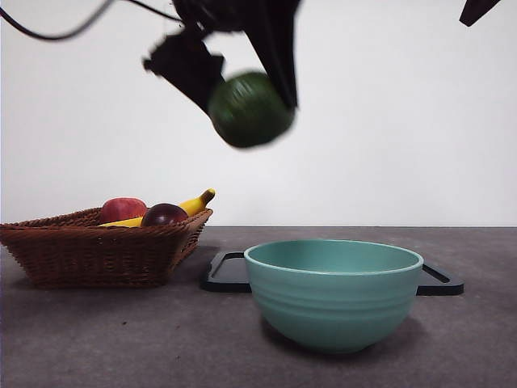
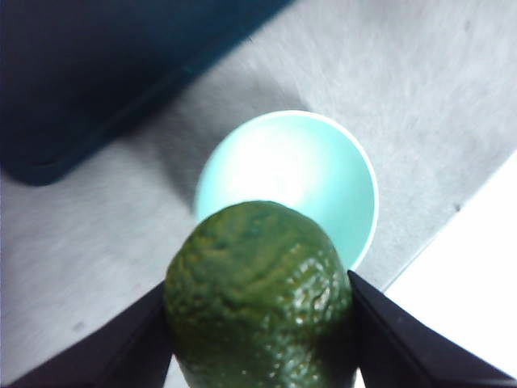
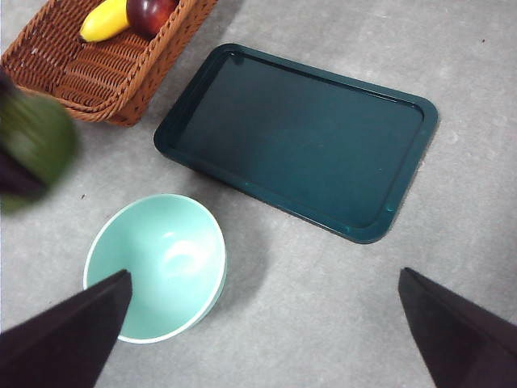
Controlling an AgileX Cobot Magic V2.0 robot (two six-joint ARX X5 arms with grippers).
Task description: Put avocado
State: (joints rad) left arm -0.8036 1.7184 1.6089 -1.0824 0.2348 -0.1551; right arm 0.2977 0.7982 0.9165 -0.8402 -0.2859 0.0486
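My left gripper (image 1: 246, 95) is shut on the dark-green avocado (image 1: 250, 109) and holds it high above the table, up and to the left of the teal bowl (image 1: 334, 293). In the left wrist view the avocado (image 2: 258, 295) fills the space between the jaws, with the bowl (image 2: 303, 174) below it. The avocado also shows blurred in the right wrist view (image 3: 34, 141), beside the bowl (image 3: 157, 267). My right gripper (image 3: 262, 335) is open and empty, high over the table; only its black tip (image 1: 477, 10) shows in the front view.
A wicker basket (image 1: 89, 250) at the left holds a red apple (image 1: 122, 210), a dark maroon fruit (image 1: 164, 215) and a banana (image 1: 198, 202). A dark tray (image 3: 299, 137) lies flat behind the bowl; it also shows in the front view (image 1: 226, 275).
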